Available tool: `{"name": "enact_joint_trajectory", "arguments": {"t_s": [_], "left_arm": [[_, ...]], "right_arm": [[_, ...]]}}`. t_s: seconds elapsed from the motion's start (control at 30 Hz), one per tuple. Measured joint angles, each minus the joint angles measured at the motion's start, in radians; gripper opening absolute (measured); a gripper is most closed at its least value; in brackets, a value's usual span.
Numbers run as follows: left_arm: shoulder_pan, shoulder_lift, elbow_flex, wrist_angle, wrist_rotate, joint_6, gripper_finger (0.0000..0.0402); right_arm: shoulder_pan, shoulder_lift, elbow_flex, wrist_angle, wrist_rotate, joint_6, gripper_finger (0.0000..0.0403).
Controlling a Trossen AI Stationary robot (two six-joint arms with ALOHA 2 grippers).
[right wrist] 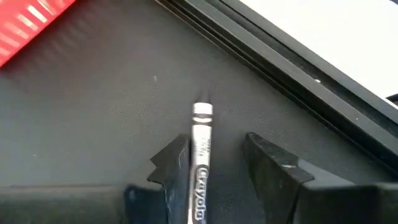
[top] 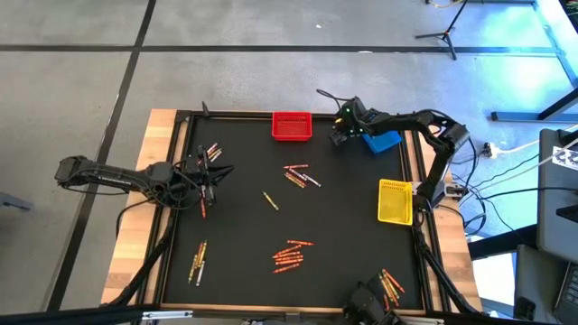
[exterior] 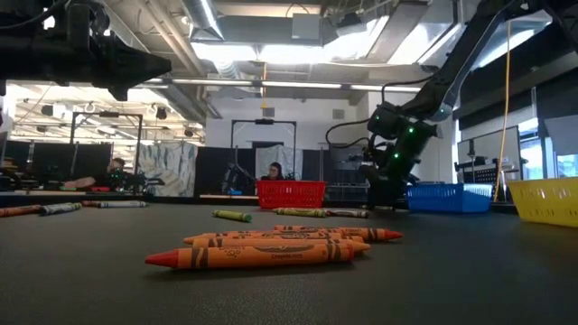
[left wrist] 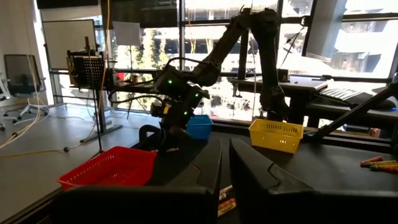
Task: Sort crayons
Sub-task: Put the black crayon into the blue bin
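Right hand (top: 340, 135) between two bins at table's (top: 343, 217) far edge; crayon (right wrist: 200, 163) between its fingers.

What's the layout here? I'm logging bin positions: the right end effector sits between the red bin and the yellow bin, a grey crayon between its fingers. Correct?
Not quite. The high view shows the right end effector between the red bin and the blue bin, not the yellow bin. The grey crayon does lie between its open fingers.

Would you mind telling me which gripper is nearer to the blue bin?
The right gripper: it sits just beside the blue bin, between it and the red bin. The left gripper is far across the table.
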Motion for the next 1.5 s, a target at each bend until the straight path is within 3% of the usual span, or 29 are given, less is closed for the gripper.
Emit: {"name": "enact_joint_trajectory", "arguments": {"t_s": [0.33, 0.73, 0.97, 1.13, 1.5], "left_arm": [[0.000, 0.000, 0.000, 0.000, 0.000, 0.001, 0.0025], [0.000, 0.000, 0.000, 0.000, 0.000, 0.001, 0.0025], [0.000, 0.000, 0.000, 0.000, 0.000, 0.001, 0.0025], [0.000, 0.000, 0.000, 0.000, 0.000, 0.001, 0.0025], [0.000, 0.000, 0.000, 0.000, 0.001, 0.001, 0.0025]], "right_arm": [[0.000, 0.000, 0.000, -0.004, -0.001, -0.047, 0.0149], [0.001, -0.002, 0.000, -0.026, -0.010, -0.091, 0.0010], [0.023, -0.007, -0.003, -0.004, -0.008, -0.105, 0.0035], [0.036, -0.037, -0.005, -0.004, -0.008, -0.123, 0.0013], [0.054, -0.219, -0.004, -0.086, -0.007, -0.130, 0.0012]]}}
